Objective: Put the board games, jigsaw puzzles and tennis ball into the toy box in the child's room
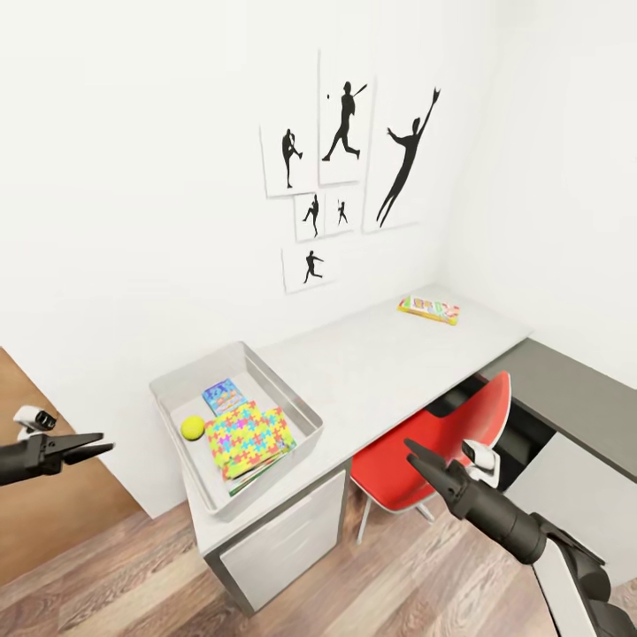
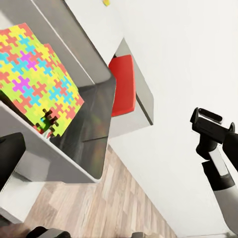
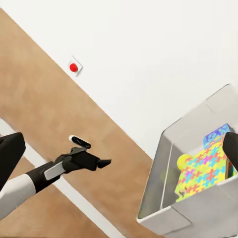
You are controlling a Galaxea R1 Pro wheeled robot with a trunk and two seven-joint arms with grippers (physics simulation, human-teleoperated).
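Last board game [image 1: 429, 310] lies far right on the table [image 1: 372, 372] — thin, stiff, light; pinch its long edge. Both grippers — left [image 1: 93, 445], right [image 1: 416, 454] — look clenched, holding nothing.

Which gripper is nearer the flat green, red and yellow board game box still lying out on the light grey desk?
Right. The right gripper hangs off the desk's front edge, above the red chair; the board game box lies near the wall. The left gripper is beyond the grey toy box.

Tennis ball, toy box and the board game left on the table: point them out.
Tennis ball [image 1: 192, 428], head view, its centre.
Toy box [image 1: 168, 382], head view, rim at the far-left corner.
Board game [image 1: 428, 309], head view, middle of its lid.
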